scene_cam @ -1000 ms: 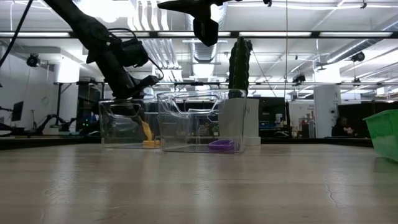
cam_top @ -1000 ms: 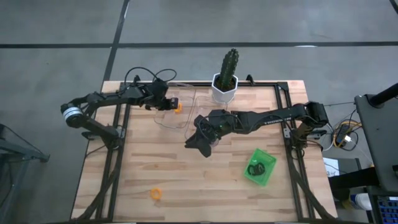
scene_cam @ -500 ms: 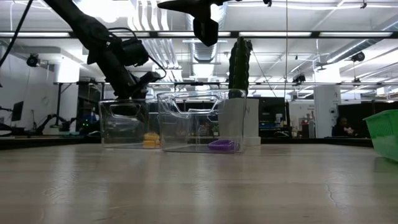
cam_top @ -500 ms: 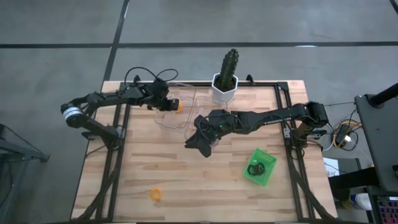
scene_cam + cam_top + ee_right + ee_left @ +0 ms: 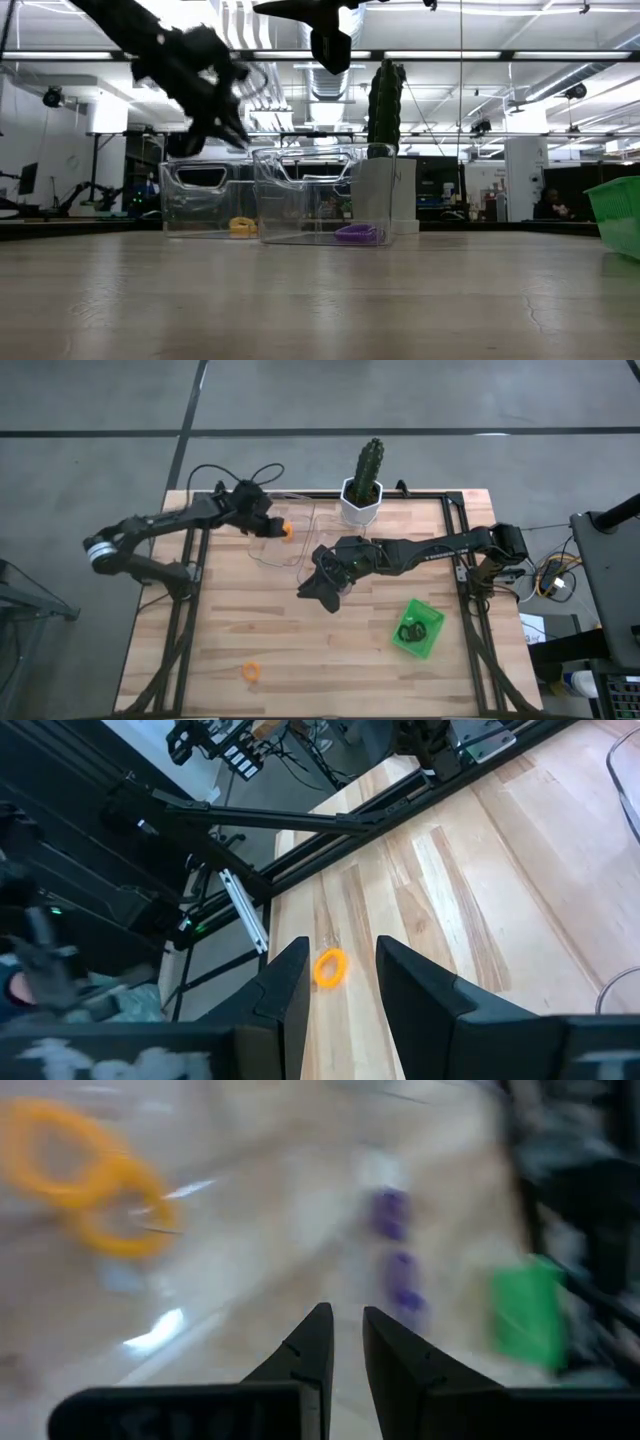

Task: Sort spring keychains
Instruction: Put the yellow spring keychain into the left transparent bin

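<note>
My left gripper [image 5: 266, 520] hangs over the left clear tray [image 5: 262, 548], empty, its fingers a narrow gap apart in the left wrist view [image 5: 342, 1330]. Orange keychains [image 5: 285, 530] lie on that tray's floor and also show in the low view [image 5: 240, 227]. Purple keychains [image 5: 357, 233] lie in the second clear tray [image 5: 320, 195]. My right gripper [image 5: 320, 588] is open and empty, held high above the table's middle. One orange keychain [image 5: 250, 672] lies flat on the table near its front left; it also shows in the right wrist view [image 5: 331, 967]. Black keychains [image 5: 412, 630] lie in the green tray [image 5: 430, 645].
A white pot with a cactus [image 5: 362, 495] stands at the table's far edge behind the clear trays. The green tray sits at the right front. Black frame rails [image 5: 190, 620] run along the table's left and right sides. Bare wood lies across the table's front.
My left gripper has risen from the left clear tray and drawn back a little toward the table's left far corner. An orange keychain that stood on edge in that tray has fallen flat onto its floor. My right arm has kept still.
</note>
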